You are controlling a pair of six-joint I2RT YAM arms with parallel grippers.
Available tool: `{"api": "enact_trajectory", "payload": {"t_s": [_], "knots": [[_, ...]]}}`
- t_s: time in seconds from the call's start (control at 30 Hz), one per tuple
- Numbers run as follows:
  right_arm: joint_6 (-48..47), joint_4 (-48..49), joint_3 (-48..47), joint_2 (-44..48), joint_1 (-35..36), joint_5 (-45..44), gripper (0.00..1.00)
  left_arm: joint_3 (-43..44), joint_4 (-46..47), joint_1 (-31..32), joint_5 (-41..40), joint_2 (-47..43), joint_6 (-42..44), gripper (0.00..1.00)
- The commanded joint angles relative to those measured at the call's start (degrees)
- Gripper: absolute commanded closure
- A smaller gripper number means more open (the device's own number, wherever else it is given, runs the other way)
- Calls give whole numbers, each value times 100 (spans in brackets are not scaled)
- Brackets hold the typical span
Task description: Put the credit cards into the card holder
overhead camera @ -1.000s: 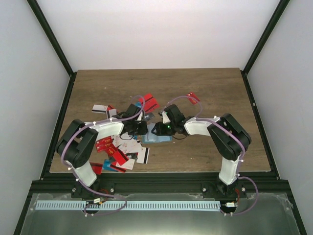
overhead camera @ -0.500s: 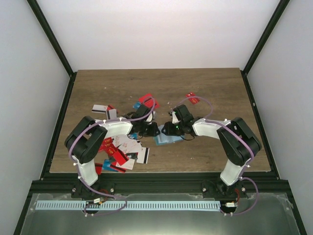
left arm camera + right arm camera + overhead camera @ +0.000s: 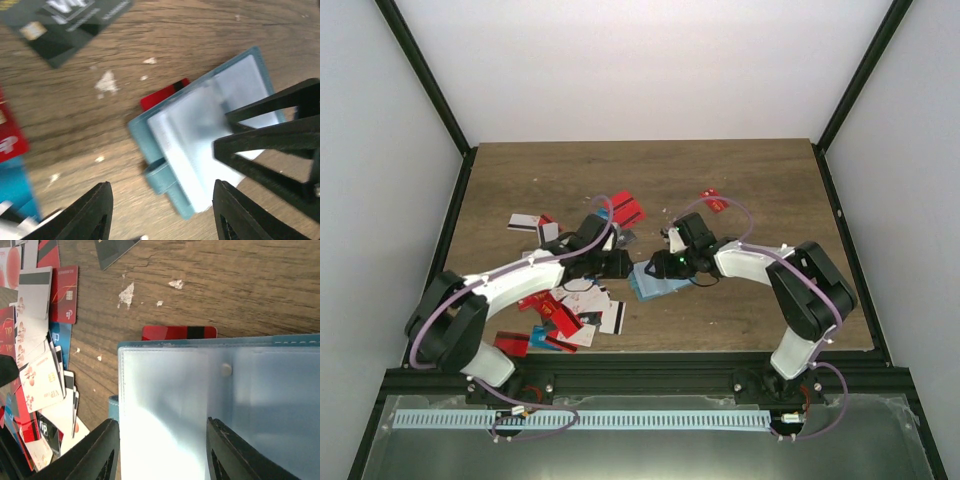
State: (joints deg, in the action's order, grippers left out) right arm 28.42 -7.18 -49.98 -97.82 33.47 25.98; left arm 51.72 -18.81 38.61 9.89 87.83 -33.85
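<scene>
The card holder is lying spread open at mid-table, clear pockets up, its long axis running across between the arms. A red card is peeking from under its far edge. The right pincer is hanging directly over it, jaws apart, gripping nothing. The left pincer, likewise parted and empty, is pointing in just beside its left end, nearer the loose credit cards.

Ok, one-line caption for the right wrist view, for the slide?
Right claw open over the unfolded card holder, a red card peeking from under its edge, loose cards piled at left.
</scene>
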Motion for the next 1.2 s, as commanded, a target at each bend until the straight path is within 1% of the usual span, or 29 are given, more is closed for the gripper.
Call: {"api": "enact_trajectory", "payload": {"t_s": [0.0,0.13,0.23,0.37,0.53,0.67,0.73,0.87,1.03,1.17], "knots": [[-140,-238,-348,423,11,-50,50,-391,-762,-74,-842,-605,-109,41],[-90,-121,-400,685,134,263,45,-866,-964,-253,-1327,-1220,-451,37],[38,94,-483,626,378,557,43,-1235,-894,-478,-1413,-1494,-586,38],[420,512,-594,312,776,904,43,-1518,-701,-742,-1445,-1563,-586,39],[799,835,-575,27,1022,982,43,-1704,-433,-879,-1448,-1438,-462,38],[858,849,-414,32,1049,909,43,-1744,-361,-886,-1202,-1114,-246,38],[858,835,-298,100,1049,825,43,-1852,-238,-886,-971,-1068,-220,38],[889,856,-65,260,1047,742,43,-1979,-250,-875,-808,-1002,-241,37],[969,922,184,423,1047,685,43,-2237,-243,-726,-470,-1327,-486,37],[1004,950,326,531,1047,637,43,-2403,-237,-416,-216,-1613,-823,37]]}}
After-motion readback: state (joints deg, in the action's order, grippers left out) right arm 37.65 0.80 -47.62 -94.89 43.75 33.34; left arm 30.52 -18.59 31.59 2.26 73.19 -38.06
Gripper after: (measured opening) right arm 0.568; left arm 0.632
